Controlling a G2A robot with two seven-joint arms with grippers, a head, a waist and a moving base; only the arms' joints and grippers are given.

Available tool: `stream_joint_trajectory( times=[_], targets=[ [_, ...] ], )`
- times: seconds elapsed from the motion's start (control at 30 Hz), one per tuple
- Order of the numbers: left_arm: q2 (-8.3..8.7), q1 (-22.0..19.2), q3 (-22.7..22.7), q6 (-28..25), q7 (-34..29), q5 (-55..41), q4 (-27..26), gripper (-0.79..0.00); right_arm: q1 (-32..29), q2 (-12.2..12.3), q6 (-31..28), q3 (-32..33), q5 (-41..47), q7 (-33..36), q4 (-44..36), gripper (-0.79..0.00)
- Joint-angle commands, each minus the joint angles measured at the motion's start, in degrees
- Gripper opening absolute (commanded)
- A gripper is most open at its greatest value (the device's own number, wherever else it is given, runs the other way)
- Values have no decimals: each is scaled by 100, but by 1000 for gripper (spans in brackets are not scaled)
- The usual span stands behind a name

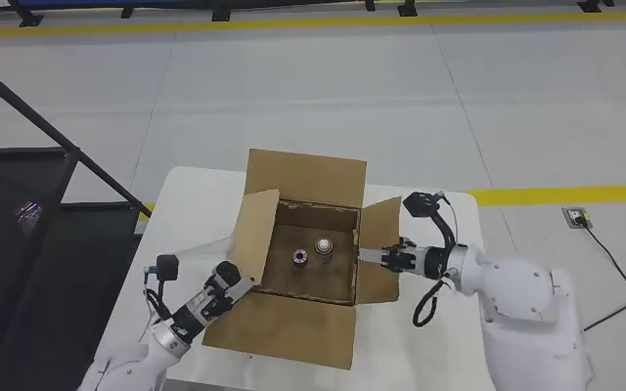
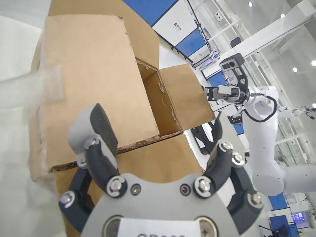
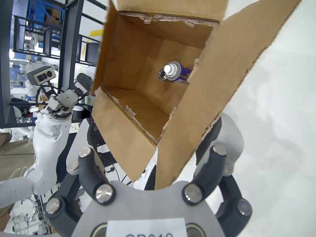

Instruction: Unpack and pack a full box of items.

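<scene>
An open cardboard box [image 1: 293, 323] stands mid-table with the left flap raised and the other flaps spread. On its floor stand a purple spray can with a white cap [image 3: 172, 72] and a small purple item [image 1: 299, 257]; the can [image 1: 323, 246] is also visible from above. My left gripper [image 1: 233, 279] is open at the left flap [image 2: 93, 75], whose free edge lies just beyond its fingers [image 2: 98, 124]. My right gripper [image 1: 383, 259] is open with the right flap [image 3: 222, 87] between its spread fingers [image 3: 222, 136]. The box walls hide part of the floor.
The white table [image 1: 196, 195] has bare strips on both sides of the box. A black frame and mesh [image 1: 39, 225] stand beyond the table's left edge. The far flap [image 1: 305, 178] stands up toward the back.
</scene>
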Motion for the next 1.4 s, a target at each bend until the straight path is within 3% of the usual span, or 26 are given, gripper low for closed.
stream_joint_trajectory(
  times=[0.0, 0.17, 0.5, 0.63, 0.8, 0.93, 1.03, 1.23, 1.37],
  targets=[
    [4, -58, 44, 44, 0, 43, 84, 0, 122, 7, -158, -111, 330, -15, 51, 0],
    [7, -138, 176, 156, 37, 108, 219, 0, 463, 14, -421, -579, 871, 16, 301, 0],
    [12, -238, 305, 401, 213, 148, 342, 0, 1270, -74, -234, -1918, 609, -378, 1919, 0],
    [40, -82, 6, 250, 378, -83, 252, 0, 1389, -101, -294, -2184, 699, -572, 2359, 0],
    [115, 367, -770, -55, 399, -470, 222, 0, 1457, -107, -347, -2352, 765, -785, 2601, 0],
    [192, 768, -1244, -363, -128, -786, 410, 0, 1328, -44, -706, -2113, 1010, -1097, 2189, 0],
    [240, 921, -1293, -628, -743, -1095, 571, 0, 1290, -20, -808, -2056, 1002, -1091, 2008, 0],
    [383, 994, -1208, -1151, -2502, -2040, 836, 0, 1277, -20, -812, -2060, 995, -1133, 1988, 0],
    [442, 958, -983, -1355, -3169, -2354, 888, 0, 1168, -1, -714, -2016, 786, -1815, 1752, 0]
  ],
)
